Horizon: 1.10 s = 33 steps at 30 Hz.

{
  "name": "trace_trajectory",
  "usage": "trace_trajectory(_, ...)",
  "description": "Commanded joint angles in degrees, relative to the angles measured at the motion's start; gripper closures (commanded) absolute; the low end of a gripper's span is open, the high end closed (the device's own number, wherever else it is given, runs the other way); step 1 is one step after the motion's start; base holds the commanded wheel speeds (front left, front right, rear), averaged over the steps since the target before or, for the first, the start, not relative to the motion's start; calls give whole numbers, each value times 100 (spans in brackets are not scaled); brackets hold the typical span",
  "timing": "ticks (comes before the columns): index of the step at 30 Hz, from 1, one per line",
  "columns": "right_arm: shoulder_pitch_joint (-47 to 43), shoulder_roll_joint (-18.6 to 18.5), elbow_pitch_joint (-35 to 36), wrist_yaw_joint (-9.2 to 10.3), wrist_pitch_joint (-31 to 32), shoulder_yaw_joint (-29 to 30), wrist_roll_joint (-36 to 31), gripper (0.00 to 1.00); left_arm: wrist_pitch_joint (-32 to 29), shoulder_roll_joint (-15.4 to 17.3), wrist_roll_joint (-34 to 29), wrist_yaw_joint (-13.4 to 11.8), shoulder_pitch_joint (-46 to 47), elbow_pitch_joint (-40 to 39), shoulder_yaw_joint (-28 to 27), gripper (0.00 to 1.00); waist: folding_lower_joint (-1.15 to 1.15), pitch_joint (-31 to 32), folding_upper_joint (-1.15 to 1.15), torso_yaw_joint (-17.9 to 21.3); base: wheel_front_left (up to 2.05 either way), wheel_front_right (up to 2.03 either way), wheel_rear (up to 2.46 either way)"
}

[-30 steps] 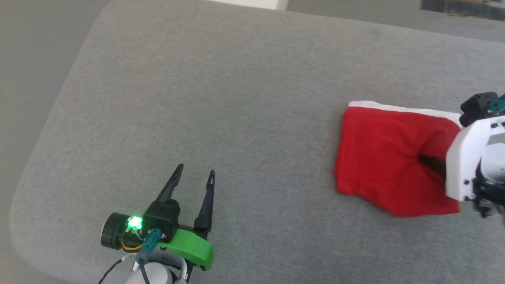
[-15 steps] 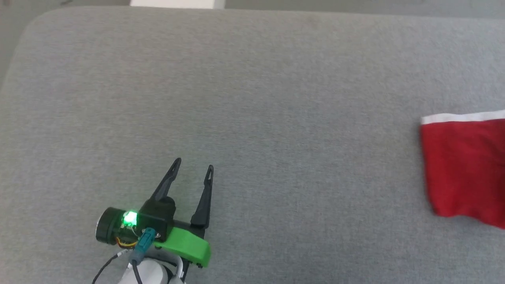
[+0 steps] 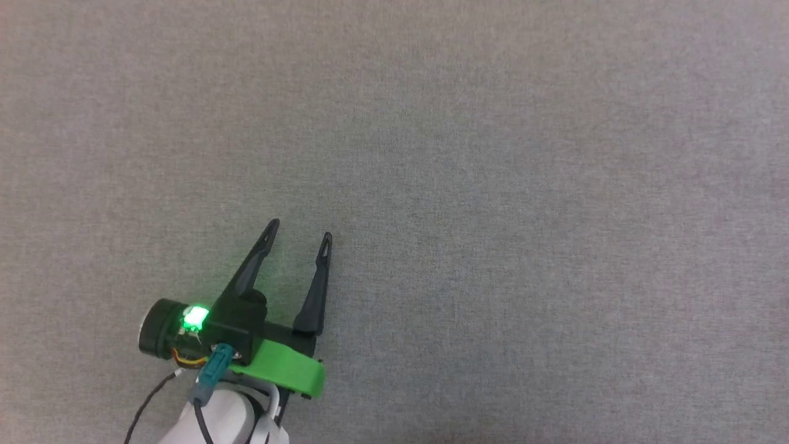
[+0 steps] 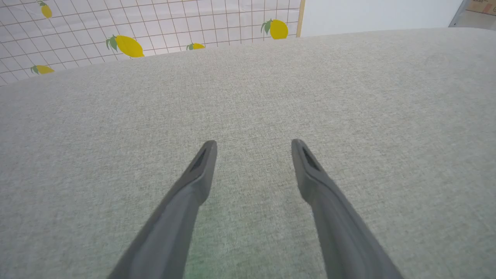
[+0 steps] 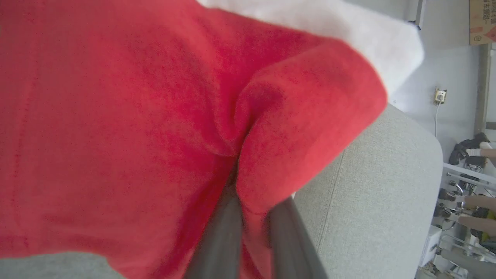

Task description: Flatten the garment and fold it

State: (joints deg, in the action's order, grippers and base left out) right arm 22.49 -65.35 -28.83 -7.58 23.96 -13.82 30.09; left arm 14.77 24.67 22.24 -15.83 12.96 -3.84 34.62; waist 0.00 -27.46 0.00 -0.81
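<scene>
Bottom centre of the right wrist view: right gripper (image 5: pixel 250 217), fingers nearly together, pinching a bunch of the shorts (image 5: pixel 116 116). Red cloth puckers into the pinch and spreads over the upper left and centre of that frame, with the trim (image 5: pixel 348 35) white at upper right. It looks lifted off the cushion (image 5: pixel 379 186), grey at lower right. It's a one-point grip, so the fabric hangs bunched, not flat; likely a carry or reposition before flattening. Lower left of the head view: left gripper (image 3: pixel 300 230), fingers spread wide, holding nothing, over bare cushion. Probably parked clear, ready to take a second corner. Lemon-print wall (image 4: pixel 128 45) sits upper left in the left wrist view.
</scene>
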Motion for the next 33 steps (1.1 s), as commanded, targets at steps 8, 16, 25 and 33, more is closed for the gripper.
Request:
trace_trajectory(8,360,447,-1147,9,-812,630,-692,100,3,140,-80,-16,113,-149,-65,0,0,-391,0,-71,0,0,0)
trace_trajectory(16,736,714,-1581,9,-1350,926,-1336,0,-8,158,-39,-12,104,-81,-54,0,0,-196,0,-55,0,0,0)
trace_trajectory(25,1116,806,-1063,9,-1756,678,-1216,0,0,-61,99,-132,113,160,-126,0,0,669,0,-65,0,0,0)
trace_trajectory(33,1236,1344,-117,9,-2726,624,-659,0,-56,-41,296,-285,46,210,-350,0,0,1415,0,-63,0,0,0)
